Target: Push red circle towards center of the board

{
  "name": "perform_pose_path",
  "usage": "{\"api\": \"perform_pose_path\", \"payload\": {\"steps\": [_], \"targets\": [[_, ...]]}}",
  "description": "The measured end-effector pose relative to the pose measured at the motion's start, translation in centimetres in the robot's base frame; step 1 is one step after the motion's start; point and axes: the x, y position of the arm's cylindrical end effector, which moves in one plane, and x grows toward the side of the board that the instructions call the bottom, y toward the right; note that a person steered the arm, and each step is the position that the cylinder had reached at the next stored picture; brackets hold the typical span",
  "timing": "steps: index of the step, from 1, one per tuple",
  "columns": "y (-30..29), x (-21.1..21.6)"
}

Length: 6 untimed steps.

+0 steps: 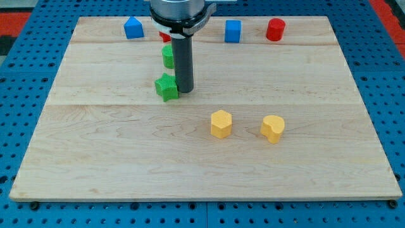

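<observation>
So the worktop (126, 145) is a pale wooden board with visible grain and a couple of plank seams, sitting on a blue pegboard (19, 95) full of holes. The blocks all look like smooth, matte, chunky pieces.

The tool here is just a straight dark rod hanging down from a grey housing at the view's top, no jaws at all, so nothing to open or close and it's not gripping anything. It stands upright, and my tip (184, 90) is down on the wood.

Touching the tip on the view's left is a green star-shaped block (166, 87). Just up the rod on the same side sits a second green block (168, 56), partly hidden, so I can't tell its shape.

The red circle, a short red cylinder block (275, 29), is well off to the tip's right and up near the board's top edge. Between it and the rod is a blue cube (233, 31). Another blue block (133, 28), roof-topped, sits up-left of the tip. There's a sliver of red (165, 37) peeking out behind the rod.

Down-right of the tip: a yellow hexagonal block (221, 123), then a yellow heart-shaped block (273, 128) further right.
</observation>
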Motion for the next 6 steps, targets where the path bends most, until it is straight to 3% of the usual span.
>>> {"api": "perform_pose_path", "payload": {"steps": [2,4,6], "targets": [[-1.6,0.0],[8.5,-1.2],[16.3,-7.3]]}}
